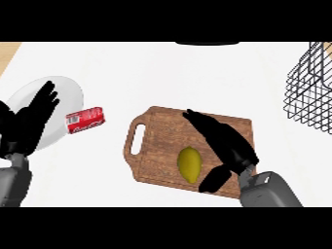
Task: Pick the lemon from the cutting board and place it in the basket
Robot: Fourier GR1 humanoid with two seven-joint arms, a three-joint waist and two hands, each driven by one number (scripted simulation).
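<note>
1. Head view is showing a white counter [183, 73] carrying a board [165, 141], plate [71, 87], can [85, 120] and wire basket [319, 92].
2. Task progress: early stage. Lemon [189, 164] is lying on the board, toward the board's near edge, not yet picked up. Nothing is showing inside the basket, as far as its visible part tells.
3. Basket is sitting at the counter's far right corner, well apart from the board. Board is lying near the middle of the counter's near edge, handle pointing left.
4. Right hand [226, 143] is hanging over the board's right half, fingers straight and pointing toward the board's far left, thumb dropping toward the near edge. It is open and holding nothing.
5. Lemon is lying just beside the right hand, on its left, in the gap between fingers and thumb. Whether they are touching I cannot tell; no finger is curling round it.
6. Left hand [21, 124] is resting open, fingers up, at the counter's left edge, overlapping the plate. Can is lying on its side just right of the plate.
7. Remaining, by my judgement: closing on the lemon, lifting, carrying right and far, releasing into the basket.
</note>
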